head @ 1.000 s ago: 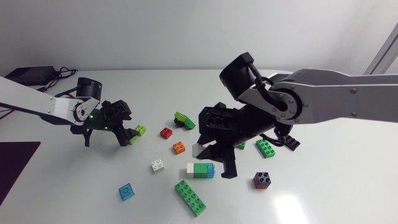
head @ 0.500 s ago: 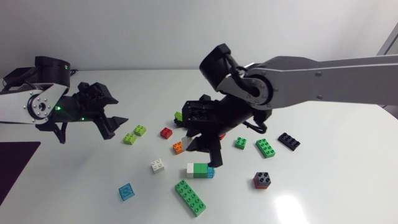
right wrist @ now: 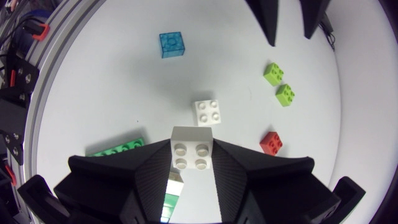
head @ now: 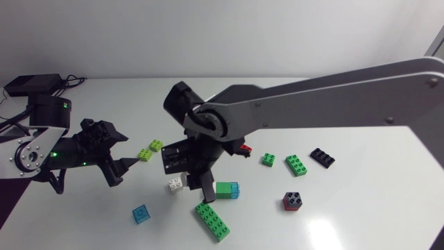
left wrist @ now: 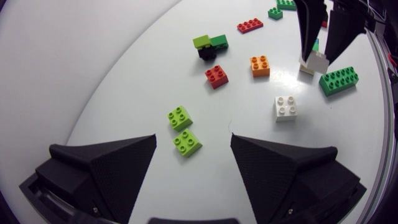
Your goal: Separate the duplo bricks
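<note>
Swinging leftward across the desk (head: 361, 208), the right gripper (right wrist: 191, 144) carries a white four-stud brick (right wrist: 191, 155) and still clamps it between both fingers, studs facing the wrist camera. It hangs close to a long green brick (head: 211, 220) and a loose white brick (head: 175, 184). Meanwhile the left gripper (left wrist: 193, 146) has drawn back toward its own side, fingers spread wide and holding nothing, near two lime bricks (left wrist: 179, 116)

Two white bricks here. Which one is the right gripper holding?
The clamped white brick, between the fingers of the right gripper; the loose white brick lies free just ahead.
</note>
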Robot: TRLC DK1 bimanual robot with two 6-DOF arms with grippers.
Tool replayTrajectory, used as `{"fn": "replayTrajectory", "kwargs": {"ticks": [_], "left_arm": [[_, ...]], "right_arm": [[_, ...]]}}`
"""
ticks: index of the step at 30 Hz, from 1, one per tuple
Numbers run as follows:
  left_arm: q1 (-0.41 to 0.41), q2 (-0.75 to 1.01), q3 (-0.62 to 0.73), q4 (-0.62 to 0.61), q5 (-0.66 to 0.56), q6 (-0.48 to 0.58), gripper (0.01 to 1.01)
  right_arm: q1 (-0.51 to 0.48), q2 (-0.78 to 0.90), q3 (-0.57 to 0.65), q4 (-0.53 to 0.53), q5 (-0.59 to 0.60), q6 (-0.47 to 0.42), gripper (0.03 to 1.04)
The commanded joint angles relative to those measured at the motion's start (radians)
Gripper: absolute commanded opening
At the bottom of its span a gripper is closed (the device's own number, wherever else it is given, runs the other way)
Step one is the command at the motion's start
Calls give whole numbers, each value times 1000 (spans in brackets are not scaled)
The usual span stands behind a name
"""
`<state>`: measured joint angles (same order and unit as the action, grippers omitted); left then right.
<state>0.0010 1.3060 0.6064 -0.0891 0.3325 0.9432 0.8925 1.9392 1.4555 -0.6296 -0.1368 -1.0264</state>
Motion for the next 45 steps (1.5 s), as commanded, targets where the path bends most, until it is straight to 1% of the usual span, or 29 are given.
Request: {"fn": "replayTrajectory", "kwargs": {"ticks": [1, 4, 8, 14, 21, 28, 33, 34, 36, 37, 42, 43, 45], "left_arm": [[17, -25, -30, 11, -3, -23, 830], [31, -44, -37, 6, -3, -21, 830], [33, -65, -45, -4, -1, -21, 830], [36, -79, -48, -11, 0, -20, 831], [54, -106, -65, -17, 5, -12, 831], [106, -143, -65, -49, 37, 19, 833], [125, -157, -65, -69, 48, 37, 833], [128, -160, -65, -72, 50, 42, 834], [133, -163, -63, -74, 53, 45, 846], [134, -166, -60, -80, 54, 46, 846], [128, -183, -59, -90, 57, 45, 846], [125, -185, -59, -90, 57, 45, 846], [122, -186, -60, -90, 57, 42, 846]], "right_arm": [[23, 60, 26, -27, 34, -40, 285], [45, 96, 26, -27, 86, -57, 285], [60, 129, 29, -36, 124, -67, 285], [69, 184, 83, -68, 181, -87, 285], [71, 307, 244, -151, 206, -95, 285], [92, 420, 414, -217, 213, -97, 285], [112, 465, 470, -232, 235, -90, 290], [112, 466, 471, -234, 236, -87, 318], [114, 466, 471, -234, 243, -80, 452], [114, 463, 471, -234, 246, -74, 546], [112, 445, 470, -239, 259, -49, 941], [112, 438, 468, -237, 259, -43, 979], [112, 422, 462, -229, 258, -31, 992]]}}
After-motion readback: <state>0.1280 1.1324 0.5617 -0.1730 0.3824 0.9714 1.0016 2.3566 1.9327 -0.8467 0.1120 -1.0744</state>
